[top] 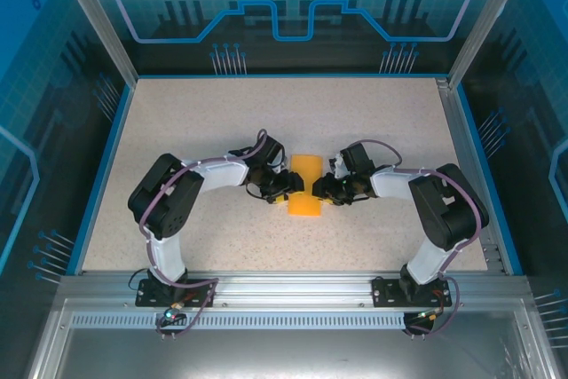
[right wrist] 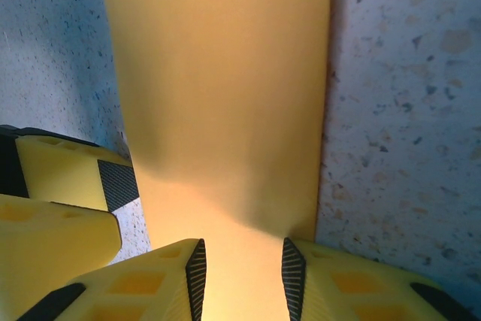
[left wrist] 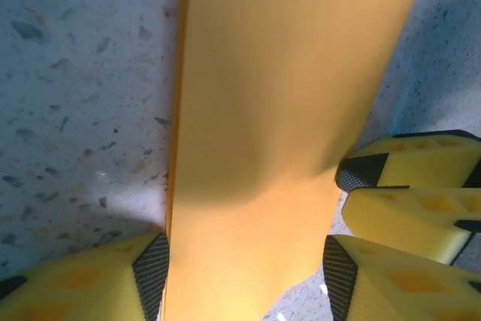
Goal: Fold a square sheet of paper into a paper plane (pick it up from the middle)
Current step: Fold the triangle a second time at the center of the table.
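- Sheet of thin orange-yellow paper (top: 306, 175), here a long narrow rectangle, lies on the speckled beige desk (top: 204, 122) near its middle. Its long axis runs away from the arm bases.
- The left claw (top: 286, 185) sits at the sheet's left long edge and the right claw (top: 320, 189) at its right long edge. They face each other across the near half.
- Left wrist view: the left claw (left wrist: 244, 280) is released, its yellow black-padded fingers (left wrist: 98, 283) standing wide to either side of the sheet (left wrist: 285, 73). The left pad touches the paper's edge and the right pad is just beside it.
- The right claw's fingers (left wrist: 421, 159) reach the strip's right edge in that view.
- Right wrist view: the right claw (right wrist: 240, 280) is released too, its jaws a narrow gap apart over the sheet (right wrist: 225, 73), with paper showing between them. Whether the tips press down I cannot tell.
- The left claw's fingers (right wrist: 68, 171) show at the left there.
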### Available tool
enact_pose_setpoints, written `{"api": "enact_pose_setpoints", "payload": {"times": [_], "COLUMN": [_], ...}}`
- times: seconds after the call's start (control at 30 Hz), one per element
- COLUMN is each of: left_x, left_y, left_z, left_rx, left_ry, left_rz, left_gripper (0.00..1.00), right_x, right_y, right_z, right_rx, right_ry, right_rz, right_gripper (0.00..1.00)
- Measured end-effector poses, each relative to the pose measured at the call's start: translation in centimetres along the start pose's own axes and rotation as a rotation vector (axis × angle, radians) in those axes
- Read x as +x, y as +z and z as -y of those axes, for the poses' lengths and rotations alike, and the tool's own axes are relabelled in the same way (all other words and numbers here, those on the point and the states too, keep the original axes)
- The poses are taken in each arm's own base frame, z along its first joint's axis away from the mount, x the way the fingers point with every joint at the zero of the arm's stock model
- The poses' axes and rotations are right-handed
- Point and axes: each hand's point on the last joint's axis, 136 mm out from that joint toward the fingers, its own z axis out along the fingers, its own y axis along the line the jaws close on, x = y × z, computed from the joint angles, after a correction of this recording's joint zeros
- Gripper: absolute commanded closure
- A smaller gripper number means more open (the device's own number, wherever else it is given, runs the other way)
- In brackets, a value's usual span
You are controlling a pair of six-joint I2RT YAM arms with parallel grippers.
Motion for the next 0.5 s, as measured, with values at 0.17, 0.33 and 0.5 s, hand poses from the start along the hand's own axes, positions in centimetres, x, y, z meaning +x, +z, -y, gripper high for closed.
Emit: {"api": "enact_pose_setpoints", "payload": {"times": [0.17, 0.33, 0.5], "left_x": [0.13, 0.6, 0.68], "left_y": [-0.05, -0.24, -0.57], "left_z": [-0.06, -0.2, -0.62], "left_rx": [-0.006, -0.019, -0.041], "left_ry": [-0.013, -0.011, -0.016], "left_rz": [0.009, 0.011, 0.023], "left_gripper": [0.38, 0.36, 0.35], "right_x": [0.0, 0.01, 0.0], "right_y": [-0.01, 0.0, -0.01], "right_z": [0.01, 0.01, 0.02], "right_rx": [0.0, 0.0, 0.001], "right_ry": [0.0, 0.0, 0.0], "right_rz": [0.0, 0.0, 0.0], "right_gripper": [0.64, 0.64, 0.64]}}
